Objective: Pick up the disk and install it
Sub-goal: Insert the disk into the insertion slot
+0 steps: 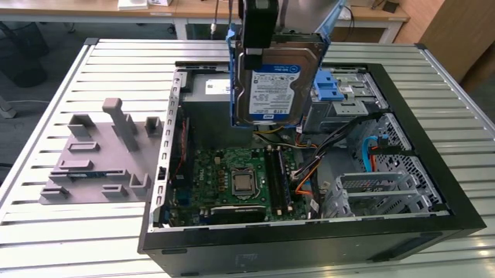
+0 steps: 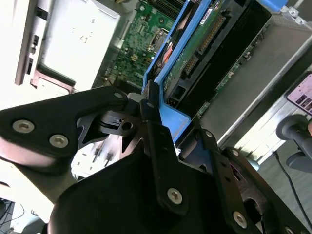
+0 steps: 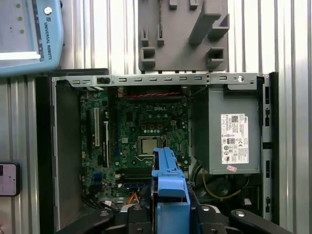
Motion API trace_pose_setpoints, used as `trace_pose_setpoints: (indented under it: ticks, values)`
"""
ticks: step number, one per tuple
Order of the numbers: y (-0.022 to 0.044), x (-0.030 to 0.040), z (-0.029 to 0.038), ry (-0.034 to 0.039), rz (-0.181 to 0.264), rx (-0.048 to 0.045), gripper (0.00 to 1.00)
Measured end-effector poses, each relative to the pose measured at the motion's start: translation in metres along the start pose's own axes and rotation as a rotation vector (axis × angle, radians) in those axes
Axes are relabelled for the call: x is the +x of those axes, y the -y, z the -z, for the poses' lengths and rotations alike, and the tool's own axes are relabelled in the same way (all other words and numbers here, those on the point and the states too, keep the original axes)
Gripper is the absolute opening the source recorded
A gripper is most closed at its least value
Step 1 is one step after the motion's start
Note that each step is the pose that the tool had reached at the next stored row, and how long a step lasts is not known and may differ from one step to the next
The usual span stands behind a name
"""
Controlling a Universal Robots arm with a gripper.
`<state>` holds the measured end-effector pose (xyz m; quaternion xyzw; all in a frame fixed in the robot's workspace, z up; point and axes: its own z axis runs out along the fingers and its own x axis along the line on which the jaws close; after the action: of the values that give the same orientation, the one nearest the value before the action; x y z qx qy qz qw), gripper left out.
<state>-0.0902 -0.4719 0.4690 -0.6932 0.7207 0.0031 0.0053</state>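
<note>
Gripper fingers were closed on the edge of the blue caddy, holding the disk upright in the upper centre of the exterior view, above the open computer case. Pickup looked done. Installation, as I judged it, was left to do: the disk hung unseated, near the blue latch bracket of the drive bay at upper right.

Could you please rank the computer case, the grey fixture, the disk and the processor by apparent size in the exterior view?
1. computer case
2. grey fixture and disk, about alike; the disk hangs raised, probably nearer the camera, so I leave them unranked
3. processor
</note>
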Motion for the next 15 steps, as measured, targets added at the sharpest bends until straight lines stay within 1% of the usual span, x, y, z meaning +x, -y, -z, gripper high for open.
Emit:
trace_pose_setpoints:
  ticks: [6,7,9,13,14,15]
  values:
    - [0.0010,0.0251,-0.0009,0.0000,0.000,0.0000,0.36]
    - [0.0017,0.0284,-0.0011,0.0001,0.000,0.0001,0.36]
    - [0.0056,0.0320,-0.0015,0.0002,0.000,0.0001,0.36]
    - [0.0221,0.0332,-0.0019,0.0001,0.000,0.0001,0.36]
    - [0.0252,0.0340,-0.0020,0.0000,0.000,0.0001,0.36]
    - [0.0259,0.0355,-0.0021,-0.0001,0.000,-0.0001,0.36]
